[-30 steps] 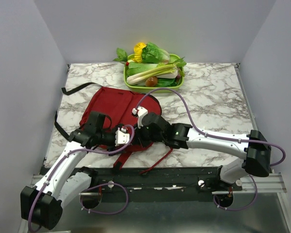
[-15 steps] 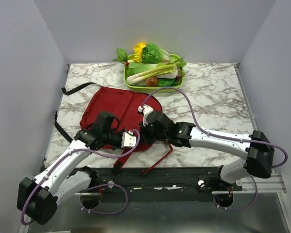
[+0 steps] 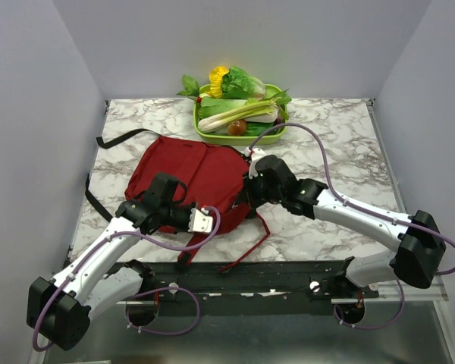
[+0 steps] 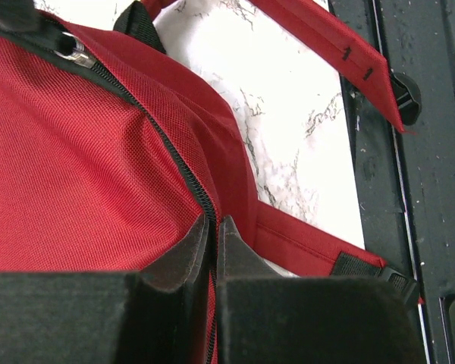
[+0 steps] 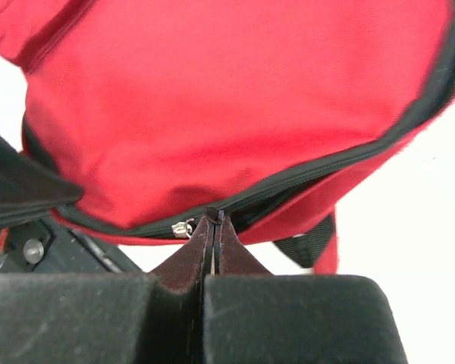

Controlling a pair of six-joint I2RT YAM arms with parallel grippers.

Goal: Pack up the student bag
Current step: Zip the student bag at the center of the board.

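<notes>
The student bag (image 3: 189, 178), dark red with black zipper trim, lies flat on the marbled worktop (image 3: 341, 152), left of centre. One black strap (image 3: 125, 138) trails off toward 10 o'clock, and a red strap (image 3: 246, 254) runs off its near edge toward 5 o'clock.

The left tool (image 4: 214, 221) is at the bag's near edge, about 6 o'clock. It is pinched on the red fabric right along the zipper line. The right tool (image 5: 212, 218) sits at the bag's 3 o'clock side. It is clenched tight on the black zipper trim, just beside the silver slider (image 5: 183, 226). Whether it has the pull tab itself I cannot tell.

Beyond the bag at 12 o'clock, almost touching it, a green tray (image 3: 235, 140) is heaped with vegetables (image 3: 239, 98). No lettering on the bag is large enough to read.
</notes>
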